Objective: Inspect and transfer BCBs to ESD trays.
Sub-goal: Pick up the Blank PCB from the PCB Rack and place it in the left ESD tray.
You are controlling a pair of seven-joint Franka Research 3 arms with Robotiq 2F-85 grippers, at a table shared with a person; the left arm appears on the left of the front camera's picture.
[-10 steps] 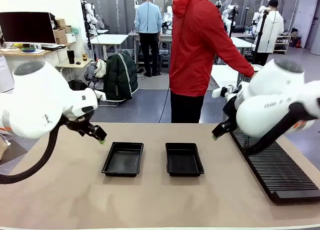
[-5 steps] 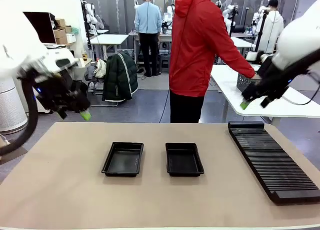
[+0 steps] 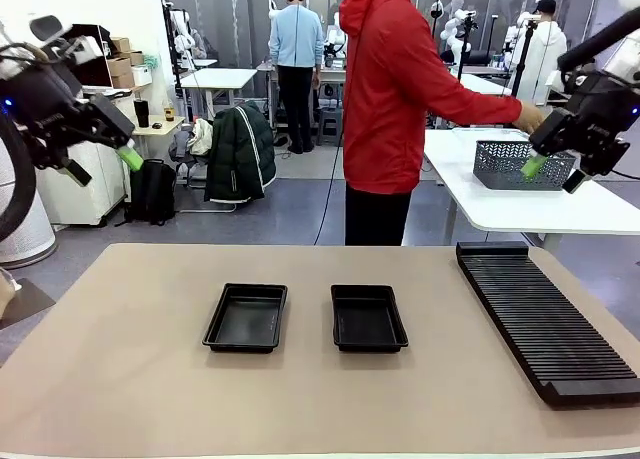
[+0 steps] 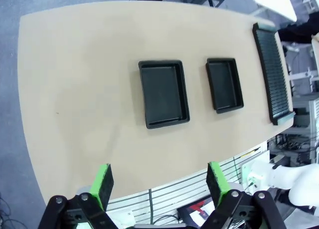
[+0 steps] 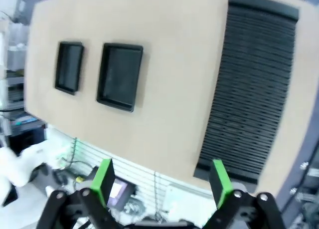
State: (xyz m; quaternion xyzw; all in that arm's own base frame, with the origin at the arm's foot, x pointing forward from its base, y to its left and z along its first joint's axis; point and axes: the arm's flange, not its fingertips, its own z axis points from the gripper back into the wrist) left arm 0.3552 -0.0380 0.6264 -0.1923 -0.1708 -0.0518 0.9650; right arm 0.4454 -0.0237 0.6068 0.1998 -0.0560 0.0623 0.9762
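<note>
Both hands are up high over the worktop [image 3: 130, 379] right now. My left hand [image 4: 159, 179] is spread wide, green pads far apart, nothing between them. My right hand [image 5: 162, 178] is spread just as wide and grips nothing.

Down below, near the middle of the worktop, one ESD tray [image 3: 246, 318] lies on my left and a second ESD tray [image 3: 368, 318] just beside it on my right, with a strip of bare worktop between them. Both are shallow, black and rectangular, with raised sloping rims and dull flat floors in plain sight, and both look alike.

The long black slotted rack [image 3: 545, 319] runs along my right side of the worktop, its outer edge clipped by the front picture's border. The right wrist picture is smeared, so the rack's slots blur into stripes there.

Across from me a person in a red jacket [image 3: 400, 89] leans toward a white side table [image 3: 520, 209], one hand by a grey mesh basket [image 3: 500, 164]. What is in that basket I can't tell; possibly nothing, since the mesh hides it and my right hand covers one corner
</note>
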